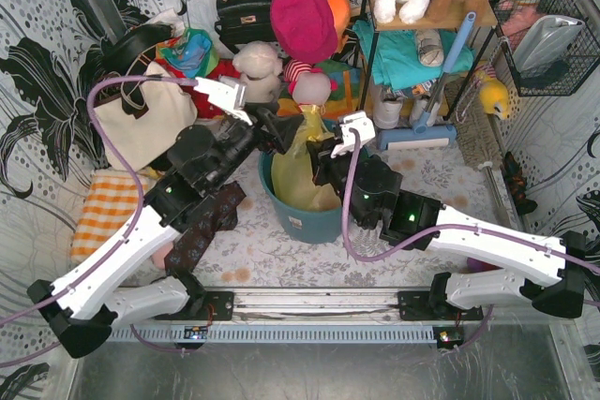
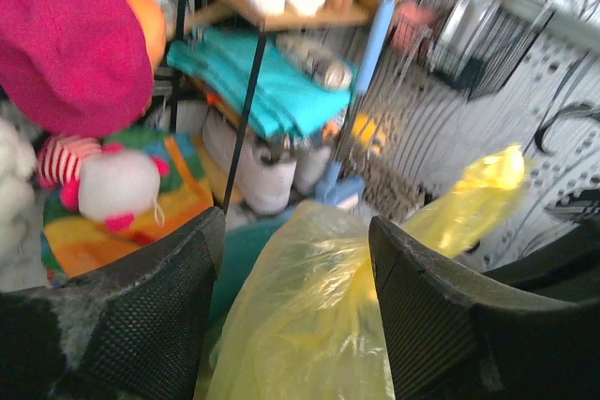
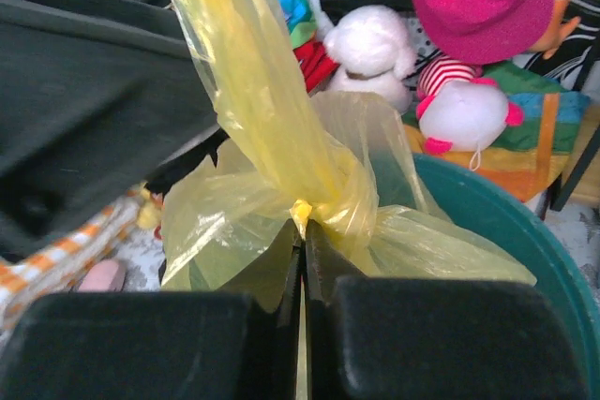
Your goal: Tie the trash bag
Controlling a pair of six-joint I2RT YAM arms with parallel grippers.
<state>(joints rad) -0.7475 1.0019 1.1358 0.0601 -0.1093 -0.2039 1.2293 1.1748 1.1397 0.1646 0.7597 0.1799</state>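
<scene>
The trash bag (image 1: 302, 170), thin glossy yellow-green plastic, sits inside a teal bucket (image 1: 309, 224) at the middle of the table, between the two arms. Its neck is gathered into a loose knot (image 3: 330, 192) above the bucket's rim. In the right wrist view, one twisted tail (image 3: 234, 53) rises from the knot, up and to the left.

The right gripper (image 3: 302, 243) is pressed together just under the knot, pinching a thin fold of the bag's plastic. The left gripper (image 2: 295, 264) is spread wide, with the bag's bulging upper part between its fingers (image 2: 141, 311). It grips nothing, though the film may brush one pad. Stuffed toys (image 1: 258, 63) and a shelf (image 1: 441, 21) stand behind the bucket.

The knot looks formed but slack, so the step in hand is probably tightening it. The right gripper's pinch should serve as a firm anchor. The left gripper would do best to close on the free tail close to the knot, not on the bag's body. It should then pull steadily away from the anchor and roughly level, so the bag is not lifted out of the bucket. This slick film can slip or tear, so a slow pull is safer.
</scene>
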